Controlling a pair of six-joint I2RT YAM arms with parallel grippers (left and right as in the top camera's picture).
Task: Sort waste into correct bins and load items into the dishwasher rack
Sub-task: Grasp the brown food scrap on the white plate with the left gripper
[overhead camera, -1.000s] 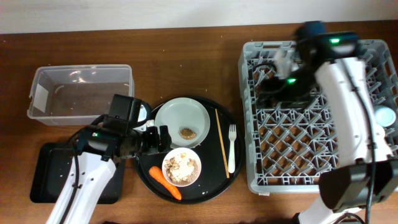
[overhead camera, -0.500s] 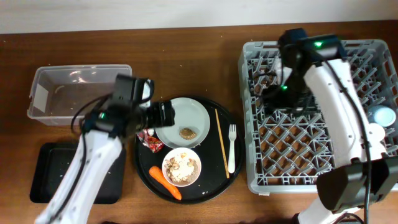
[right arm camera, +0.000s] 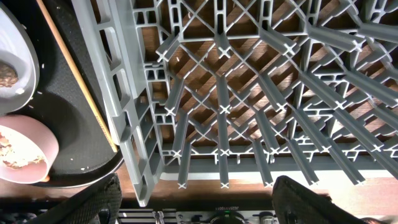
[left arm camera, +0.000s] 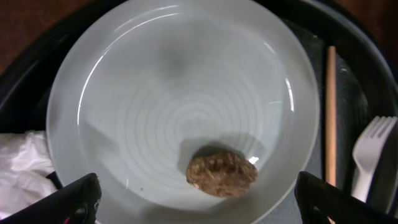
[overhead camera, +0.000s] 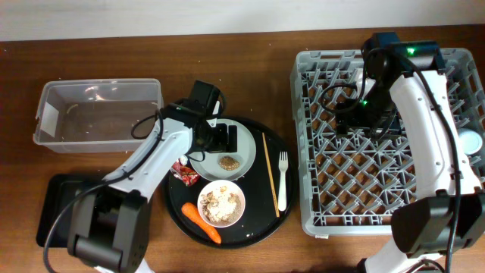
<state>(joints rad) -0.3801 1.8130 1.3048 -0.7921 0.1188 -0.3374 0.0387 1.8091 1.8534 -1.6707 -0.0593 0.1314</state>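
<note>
The pale plate (overhead camera: pixel 211 140) lies on the round black tray (overhead camera: pixel 254 220) and holds a brown food scrap (overhead camera: pixel 227 161). My left gripper (overhead camera: pixel 224 139) hovers open and empty right over the plate (left arm camera: pixel 174 93), with the scrap (left arm camera: pixel 222 174) between its fingers (left arm camera: pixel 199 208). A white tissue wad (left arm camera: pixel 22 165) lies at the plate's left. A red wrapper (overhead camera: pixel 183 173), a bowl of scraps (overhead camera: pixel 221 203), a carrot (overhead camera: pixel 201 220), a chopstick (overhead camera: pixel 270 174) and a white fork (overhead camera: pixel 283 180) share the tray. My right gripper (overhead camera: pixel 356 114) is open and empty above the grey rack (overhead camera: pixel 386 182); the wrist view shows its fingers (right arm camera: pixel 199 208) over the lattice (right arm camera: pixel 249 93).
The clear tub (overhead camera: pixel 98 114) stands at the back left and the shallow black tray (overhead camera: pixel 57 208) at the front left, partly under my left arm. A pale blue cup (overhead camera: pixel 474 142) sits at the rack's right edge.
My left arm has swung right from the tray's left edge to over the plate. My right arm has shifted a little over the rack's back left part.
</note>
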